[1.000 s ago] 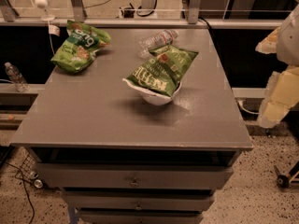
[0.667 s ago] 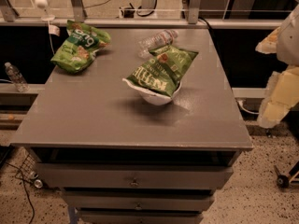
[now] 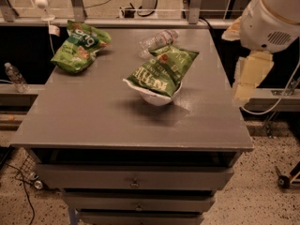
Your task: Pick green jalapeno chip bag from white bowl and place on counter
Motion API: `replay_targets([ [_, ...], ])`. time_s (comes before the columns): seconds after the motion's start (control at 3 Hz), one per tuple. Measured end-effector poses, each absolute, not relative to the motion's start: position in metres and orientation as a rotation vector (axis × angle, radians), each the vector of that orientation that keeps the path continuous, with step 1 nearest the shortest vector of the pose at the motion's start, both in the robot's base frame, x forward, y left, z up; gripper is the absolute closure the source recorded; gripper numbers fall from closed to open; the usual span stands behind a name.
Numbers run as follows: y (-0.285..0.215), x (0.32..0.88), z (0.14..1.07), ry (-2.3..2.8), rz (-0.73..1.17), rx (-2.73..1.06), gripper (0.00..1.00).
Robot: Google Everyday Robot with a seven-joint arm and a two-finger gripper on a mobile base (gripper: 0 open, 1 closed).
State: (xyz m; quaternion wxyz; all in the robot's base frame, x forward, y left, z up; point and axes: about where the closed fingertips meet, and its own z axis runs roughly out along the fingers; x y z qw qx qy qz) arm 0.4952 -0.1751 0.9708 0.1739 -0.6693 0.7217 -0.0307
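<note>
The bag (image 3: 161, 69), dark green with pale block lettering, lies across the bowl (image 3: 157, 97). It is tilted, its lower end at the bowl's left rim and its upper end reaching up and to the right, past the bowl's far edge. The bag is longer than the bowl is wide, so it covers most of the opening. Only the white front wall and a part of the rim show beneath it.

The bowl stands on the bench (image 3: 103, 121), a little right of its middle. Just behind the bag's upper end a clear plastic bottle (image 3: 159, 38) lies on its side, close to the bag; whether they touch cannot be told. A lime bag (image 3: 79, 46) with big white letters lies at the far left corner of the bench, well apart from the bowl.

The gripper (image 3: 248, 78) hangs beyond the right edge of the bench, below the arm's rounded white housing (image 3: 274, 18), well apart from bag and bowl and touching neither. It shows as pale yellowish blocks pointing down, and it is spread fully open.

Grey drawers (image 3: 133, 177) sit under the bench top. A second small bottle (image 3: 14, 76) stands on a low ledge off the left side.
</note>
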Motion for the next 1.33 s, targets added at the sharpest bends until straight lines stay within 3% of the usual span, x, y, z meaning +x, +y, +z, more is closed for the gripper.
replay_targets([
  [0.67, -0.107, 0.530, 0.962, 1.796, -0.196, -2.175, 0.00],
  [1.33, -0.062, 0.554, 0.952, 1.606, -0.109, -2.310, 0.00],
])
